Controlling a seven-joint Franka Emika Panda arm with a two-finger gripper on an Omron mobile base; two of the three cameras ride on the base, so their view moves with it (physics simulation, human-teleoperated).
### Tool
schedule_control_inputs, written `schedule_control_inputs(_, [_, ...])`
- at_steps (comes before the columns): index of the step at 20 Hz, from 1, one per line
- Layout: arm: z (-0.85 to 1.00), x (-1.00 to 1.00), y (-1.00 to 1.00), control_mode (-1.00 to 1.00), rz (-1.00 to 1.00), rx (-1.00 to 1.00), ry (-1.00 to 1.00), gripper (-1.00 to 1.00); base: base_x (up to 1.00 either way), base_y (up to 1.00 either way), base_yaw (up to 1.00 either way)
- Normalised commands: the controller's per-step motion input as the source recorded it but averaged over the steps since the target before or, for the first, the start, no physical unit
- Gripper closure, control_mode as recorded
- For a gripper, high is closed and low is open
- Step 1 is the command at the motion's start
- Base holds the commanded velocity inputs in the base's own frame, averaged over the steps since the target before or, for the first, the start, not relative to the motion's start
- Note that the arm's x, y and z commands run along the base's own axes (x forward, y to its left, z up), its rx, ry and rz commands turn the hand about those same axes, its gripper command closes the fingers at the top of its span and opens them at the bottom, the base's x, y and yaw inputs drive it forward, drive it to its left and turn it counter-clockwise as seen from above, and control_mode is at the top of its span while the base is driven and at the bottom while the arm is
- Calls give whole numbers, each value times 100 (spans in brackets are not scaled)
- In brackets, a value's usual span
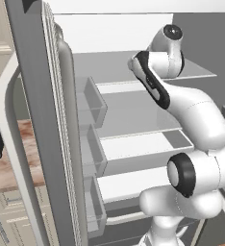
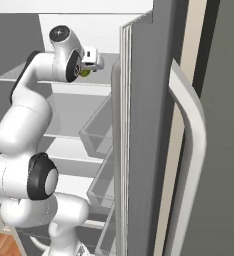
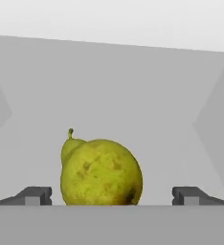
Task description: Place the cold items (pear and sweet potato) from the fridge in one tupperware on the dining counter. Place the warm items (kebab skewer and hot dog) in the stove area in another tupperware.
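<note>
Fingers [image 3: 35,195] spread wide, one tip either side of the pear, neither touching it. Largest first: fridge [image 1: 148,72], door swung open, its shelves pale and bare where I can see them. My arm [image 1: 191,110] reaches onto the upper shelf [image 2: 19,76]. My gripper [image 3: 112,196] points down at the shelf. Pear [image 3: 100,173] lies on its side on that shelf between my tips, slightly toward the left one, stem pointing away. To grip well, I judge: shift slightly to centre it, lower until the widest part lies between the pads, then close gently.
</note>
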Motion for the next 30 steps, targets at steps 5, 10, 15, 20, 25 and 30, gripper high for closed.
schedule_control_inputs(5, [0, 29, 10, -100, 0, -19, 0, -100, 0, 0, 0])
schedule_control_inputs(10, [-2, 12, 5, -100, 0, -12, 3, -100, 0, 0, 0])
schedule_control_inputs(15, [-14, 1, 2, -100, 0, -4, 0, -100, 0, 0, 0])
schedule_control_inputs(20, [-27, 5, 5, -100, 0, -7, 1, 100, 0, 0, 0])
schedule_control_inputs(25, [-23, 0, 0, -100, 0, 0, 0, 100, 0, 0, 0])
schedule_control_inputs(30, [-4, -24, -1, -100, 1, 7, -8, 100, 0, 0, 0])
